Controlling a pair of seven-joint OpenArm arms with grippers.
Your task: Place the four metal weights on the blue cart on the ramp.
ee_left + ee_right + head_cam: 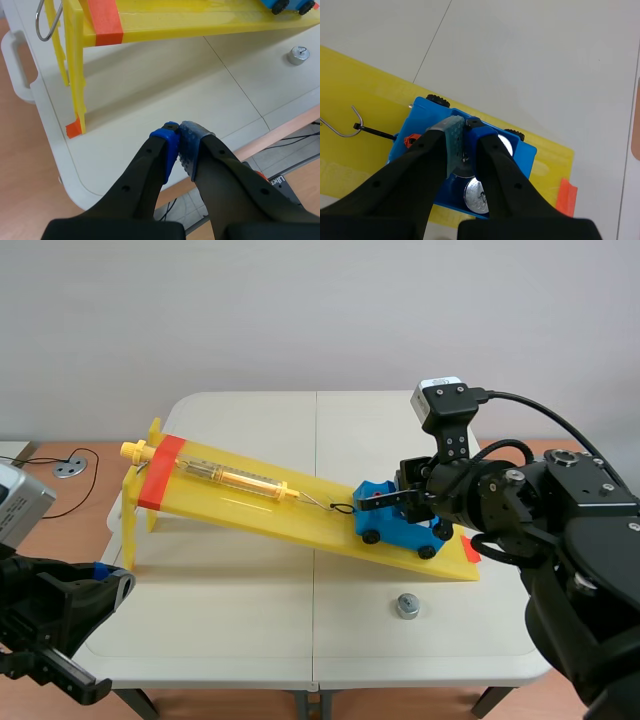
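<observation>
White table (250,630) under the yellow ramp (300,515). Ramp slanted, high end on legs with an orange band (160,475), low end flat on the tabletop.

Right arm (560,530) in from past the ramp's low end, reaching over that end. Left arm (50,610) low, off the ramp, on the near side of its high end.

Yellow spring scale (235,477) flat along the ramp's upper half, wire hook (340,127) at its downhill tip, black tie from hook to cart.

Blue cart (395,520) on the ramp's lower part, wheels on the slope, just above the low end.

Right gripper (464,127) straight above the cart on the ramp, pads pinched close on the small top loop of the held weight (461,170), disc down inside the cart tray. Two more weights (479,196) flat in the same tray.

Left gripper (178,131) clamped on nothing, blue pads touching, over the table edge near the ramp's leg.

Loose weight (407,606) on the table, near side of the ramp's low end, apart from it.
</observation>
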